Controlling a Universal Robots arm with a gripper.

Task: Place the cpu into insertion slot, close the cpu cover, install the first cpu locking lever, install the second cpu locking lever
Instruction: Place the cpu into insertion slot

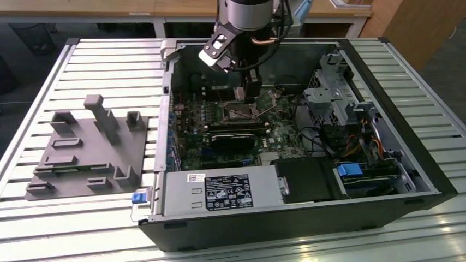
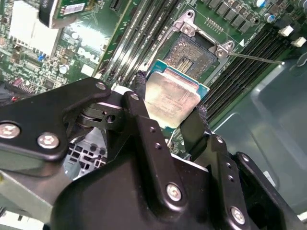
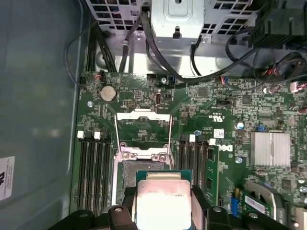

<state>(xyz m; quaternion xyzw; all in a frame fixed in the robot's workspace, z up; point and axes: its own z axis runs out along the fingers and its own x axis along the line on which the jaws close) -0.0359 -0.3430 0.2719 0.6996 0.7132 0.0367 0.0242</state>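
Exterior view, going from its left to its right: one grey moulded fixture (image 1: 87, 147) is lying on the slatted table (image 1: 43, 229), well apart from the gripper (image 1: 250, 90). Next comes one open computer case (image 1: 407, 164), with the gripper reaching down inside it and hanging just above the insertion slot (image 1: 239, 113).

In both wrist views the gripper (image 2: 170, 98) (image 3: 163, 201) is clamping the cpu (image 2: 175, 91) (image 3: 160, 191) by two opposite edges, one black finger pressing on each side and the silvery face turned towards the cameras. The cpu is sitting between the fingers, near the socket but apart from it. Just beyond the fingertips the insertion slot (image 2: 192, 55) (image 3: 125, 175) is showing its dark contact field bare.

Farther out from the gripper, past the slot, the cpu cover (image 3: 144, 114) is standing swung open, with green board showing through its window. In the second wrist view a thin lever rod (image 2: 254, 58) is sticking out free from the socket's corner.

By my reading, the first step is under way and none is finished. The chip is not yet seated, the cover is not yet closed, and both levers are waiting.

Counted: one cpu, one insertion slot, one cpu cover, one gripper, one fixture, one case, and one lever rod plainly made out.
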